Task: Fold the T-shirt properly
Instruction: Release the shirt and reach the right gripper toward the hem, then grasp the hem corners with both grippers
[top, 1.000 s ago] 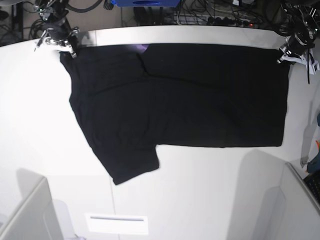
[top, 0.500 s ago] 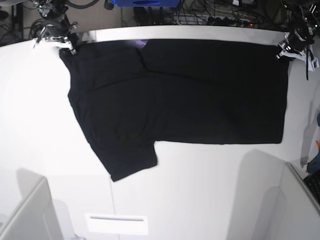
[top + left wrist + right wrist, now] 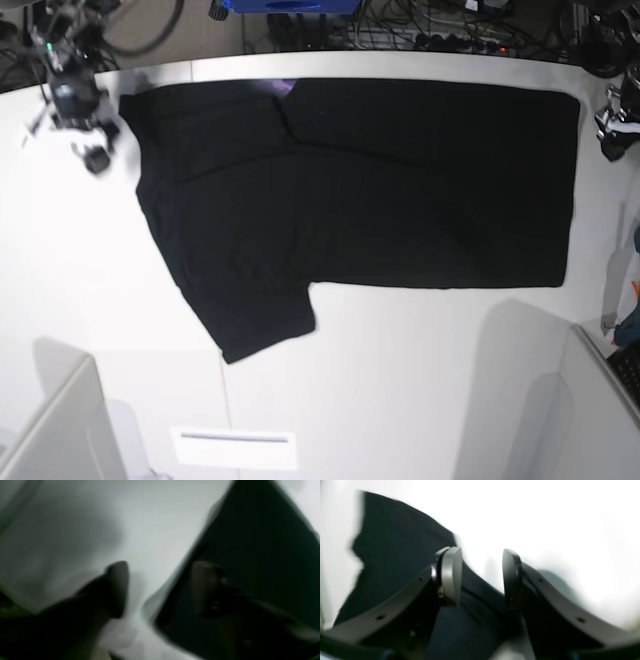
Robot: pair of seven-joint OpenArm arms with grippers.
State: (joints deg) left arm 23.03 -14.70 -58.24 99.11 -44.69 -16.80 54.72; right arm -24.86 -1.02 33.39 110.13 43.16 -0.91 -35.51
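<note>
Cloth fills the right of the left wrist view: the T-shirt (image 3: 262, 562) lies dark on the white table (image 3: 150, 517), and your left gripper (image 3: 160, 590) stands with its fingers parted over the shirt's edge, one over bare table, the other over fabric, nothing pinched between them. The picture is blurred, so you cannot judge contact.

Right wrist view: your right gripper (image 3: 481, 577) also stands apart and empty, shirt below and to its left.

Base view: the T-shirt (image 3: 400, 190) lies flat across the far half of the table (image 3: 400, 380), plain side up, one sleeve jutting toward the near edge. The left gripper (image 3: 612, 130) sits just off the shirt's far right corner, the right gripper (image 3: 85, 120) just off its far left corner. One lengthwise fold looks done; you likely have the sleeve tuck and crosswise folds left.
</note>
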